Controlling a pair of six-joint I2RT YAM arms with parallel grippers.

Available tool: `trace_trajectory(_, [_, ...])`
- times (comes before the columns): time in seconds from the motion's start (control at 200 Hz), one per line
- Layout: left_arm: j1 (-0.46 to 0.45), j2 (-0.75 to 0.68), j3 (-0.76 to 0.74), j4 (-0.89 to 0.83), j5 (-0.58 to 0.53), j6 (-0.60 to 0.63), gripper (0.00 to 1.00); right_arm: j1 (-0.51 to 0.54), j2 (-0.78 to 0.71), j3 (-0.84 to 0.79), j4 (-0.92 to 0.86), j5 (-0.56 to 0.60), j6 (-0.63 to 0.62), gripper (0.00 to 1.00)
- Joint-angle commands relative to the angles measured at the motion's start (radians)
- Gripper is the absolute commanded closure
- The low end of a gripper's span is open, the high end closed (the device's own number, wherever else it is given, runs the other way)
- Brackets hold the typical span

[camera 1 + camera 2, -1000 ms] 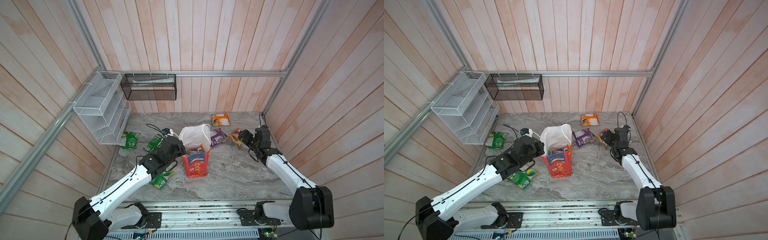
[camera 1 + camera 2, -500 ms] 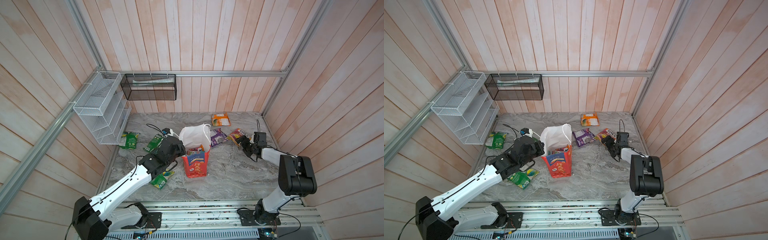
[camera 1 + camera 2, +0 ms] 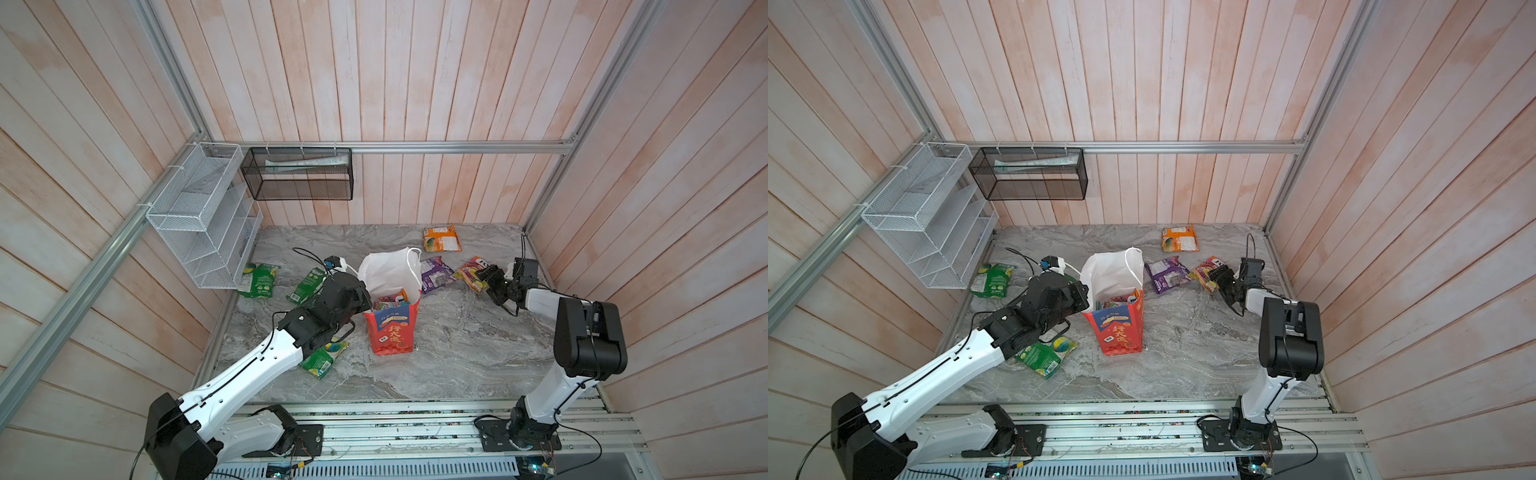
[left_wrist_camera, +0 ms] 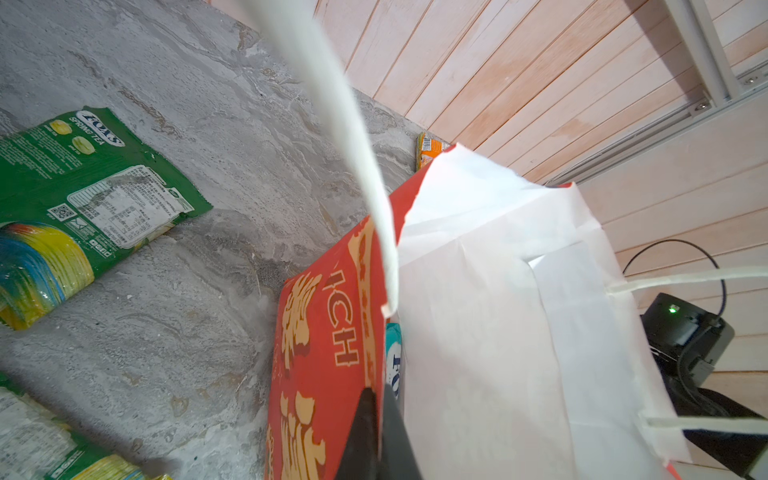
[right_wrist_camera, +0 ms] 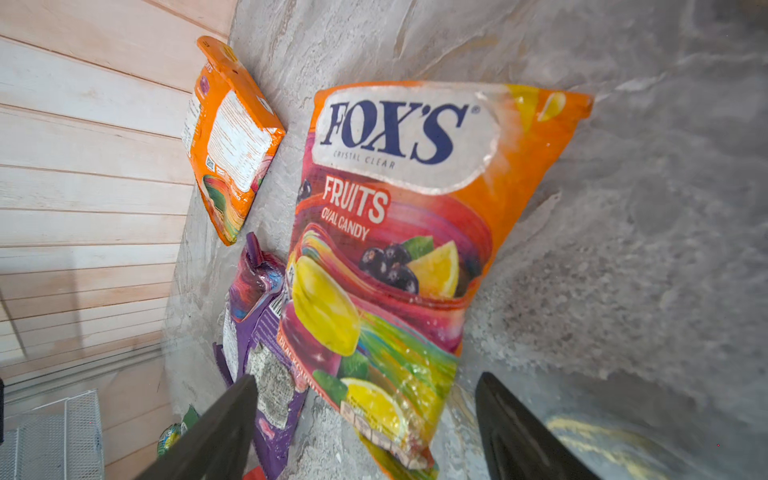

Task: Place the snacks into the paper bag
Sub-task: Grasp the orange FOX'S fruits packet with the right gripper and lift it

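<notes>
FOX'S packet (image 5: 386, 249) lies flat between the spread fingers (image 5: 224, 424) of the right gripper (image 5: 365, 378).

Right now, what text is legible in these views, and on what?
"FOX'S CRISTAL CLEAR", "FRUITS OVAL CANDY": orange-pink packet.
"FOX'S SPRING TEA": green packet.
"ICH", cut off: side of the red paper bag.
"100%": the bag's blue panel.
Gold characters and back-label print: too small to read.

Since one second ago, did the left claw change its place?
No. In both top views the left claw stays shut on the red paper bag's rim, equally far from the green packet by its forearm as before.
</notes>
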Motion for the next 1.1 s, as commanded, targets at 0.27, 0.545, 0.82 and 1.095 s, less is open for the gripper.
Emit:
trace_trajectory(0.27, [-0.004, 0.01, 0.008, -0.007, -0.014, 0.016, 1.0, -0.019, 0.117, 0.059, 0.051, -0.067, 0.029, 0.27])
trace_trajectory(0.545, [-0.007, 0.003, 0.004, -0.007, -0.012, 0.015, 1.0, -0.023, 0.19, 0.048, 0.139, -0.105, 0.06, 0.44])
trace_trajectory(0.82, [-0.006, 0.0, 0.004, -0.01, -0.018, 0.016, 1.0, -0.029, 0.238, 0.035, 0.198, -0.133, 0.073, 0.7])
trace_trajectory(1.095, [-0.006, -0.001, 0.004, -0.009, -0.018, 0.016, 1.0, -0.033, 0.08, 0.006, 0.171, -0.089, 0.028, 0.86])
